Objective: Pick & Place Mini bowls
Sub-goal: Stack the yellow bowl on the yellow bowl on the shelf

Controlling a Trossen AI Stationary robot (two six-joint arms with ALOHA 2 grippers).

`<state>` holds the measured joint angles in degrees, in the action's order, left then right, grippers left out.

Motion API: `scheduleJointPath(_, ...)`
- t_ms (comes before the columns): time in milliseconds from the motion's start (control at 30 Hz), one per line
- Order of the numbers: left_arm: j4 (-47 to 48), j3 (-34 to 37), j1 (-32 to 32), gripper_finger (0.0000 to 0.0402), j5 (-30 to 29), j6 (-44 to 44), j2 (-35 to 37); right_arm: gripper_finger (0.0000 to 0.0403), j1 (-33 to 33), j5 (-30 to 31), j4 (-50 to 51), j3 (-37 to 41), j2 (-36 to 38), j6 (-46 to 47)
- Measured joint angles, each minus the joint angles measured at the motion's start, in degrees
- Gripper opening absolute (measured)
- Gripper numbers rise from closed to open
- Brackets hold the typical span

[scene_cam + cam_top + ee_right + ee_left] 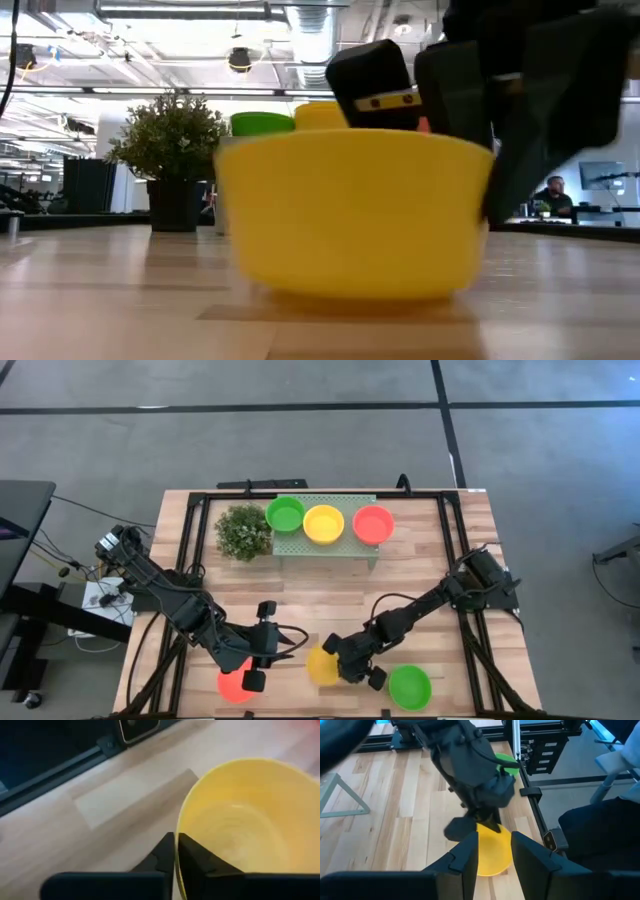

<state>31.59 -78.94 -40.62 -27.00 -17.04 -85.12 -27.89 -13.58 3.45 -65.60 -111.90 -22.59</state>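
— Right wrist view: my right tool [176,851] pinches the rim of the yellow mini bowl [250,825] at the counter's [430,575] near edge. Pick step, I judge.

— Left tool [262,645] hangs open nearby. Next, lift straight up.

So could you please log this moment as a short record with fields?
right gripper: jaws pinched on the rim of the front yellow bowl
left gripper: jaws apart, above the front red bowl
front green bowl: free on the table
tray: carries a green, a yellow and a red bowl
plant: beside the tray
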Motion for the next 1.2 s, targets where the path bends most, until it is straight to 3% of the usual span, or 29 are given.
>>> scheduleJointPath(267, -0.6, 0.0, 0.0, 0.0117, 0.0, 0.0, 0.0, 0.0009, 0.2, 1.0, 14.1, 0.0, 11.9, 1.2)
scheduleJointPath(500, -1.0, 0.0, 0.0, 0.0117, 0.0, 0.0, 0.0, 0.0007, 3.5, 20.6, 21.0, 0.0, 28.4, -4.0)
scheduleJointPath(600, -1.1, 0.0, 0.0, 0.0117, 0.0, 0.0, 0.0, 0.0003, 7.6, 24.0, 21.1, 0.0, 33.0, -7.0)
scheduleJointPath(700, -1.4, 0.3, 0.0, 0.0117, -1.2, 0.4, 0.0, 0.0005, 13.1, 24.0, 20.0, -0.2, 35.1, -8.9)
scheduleJointPath(800, -1.2, 2.7, 0.2, 0.0117, -6.3, 0.6, 0.0, 0.0002, 18.6, 23.0, 22.9, -3.0, 34.6, -13.0)
scheduleJointPath(967, -2.3, 7.4, 1.2, 0.0117, -9.8, -0.8, 0.0, 0.0002, 27.1, 11.1, 28.8, -12.0, 30.2, -20.5)
scheduleJointPath(1200, -3.2, 10.1, 2.7, 0.0117, -9.9, -1.4, 0.0, 0.0001, 36.9, 4.5, 39.3, -23.0, 21.2, -20.1)
